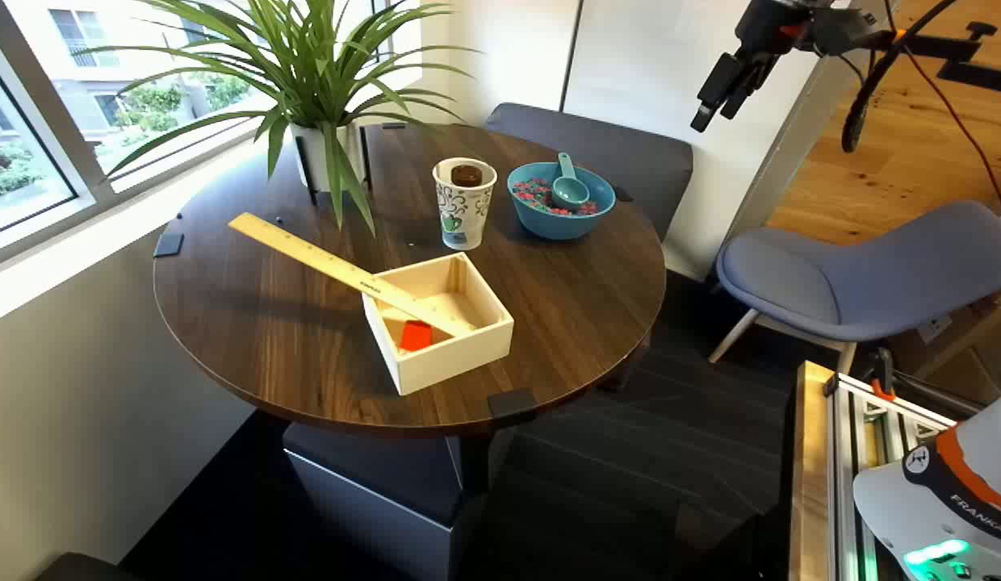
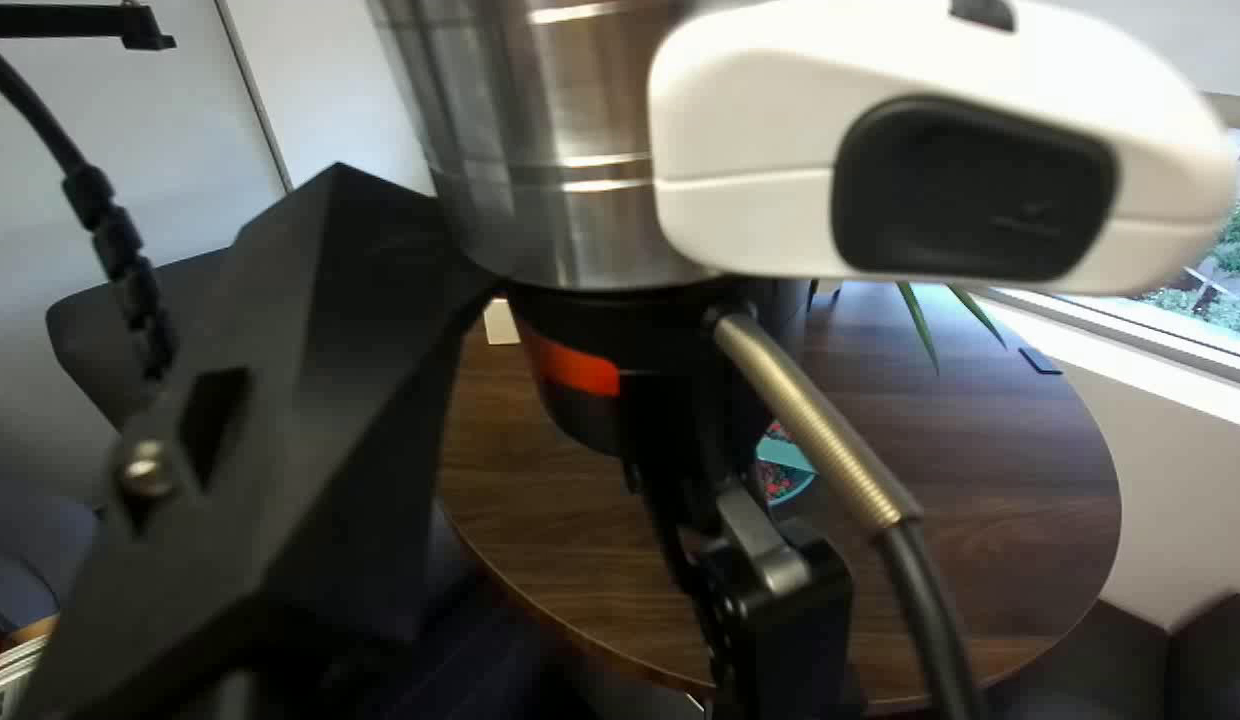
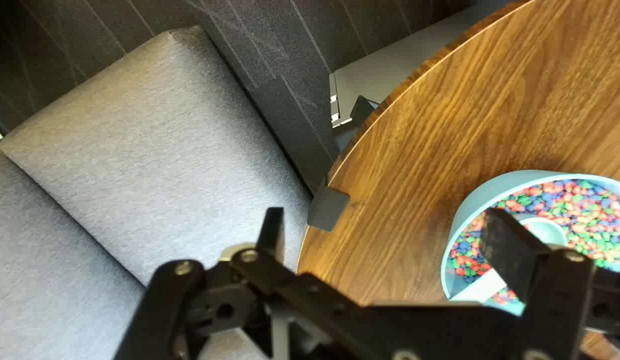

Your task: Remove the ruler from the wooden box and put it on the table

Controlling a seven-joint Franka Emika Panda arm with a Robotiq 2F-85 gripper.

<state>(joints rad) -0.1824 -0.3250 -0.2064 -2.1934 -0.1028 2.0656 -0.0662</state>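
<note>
The ruler point(image 1: 327, 264) is a long pale tan strip. It lies slanted across the wooden box point(image 1: 456, 361), one end inside near the front right corner, the other sticking out past the far left wall over the table point(image 1: 299, 355). The table also shows in the wrist view point(image 3: 415, 165) and in an exterior view point(image 2: 570, 570), where the arm hides much of it. The ruler and box are not visible in the wrist view. My gripper point(image 1: 717, 117) is raised high, away from the box. In the wrist view the gripper point(image 3: 385, 222) has its fingers wide apart with nothing between them.
A red piece point(image 1: 416, 336) lies in the box. A paper cup point(image 1: 464, 202) and a blue bowl point(image 1: 561, 222) with colored pebbles and a scoop point(image 1: 570, 192) stand behind it. A potted plant point(image 1: 319, 157) stands at the back. A grey seat point(image 3: 180, 150) is beside the table.
</note>
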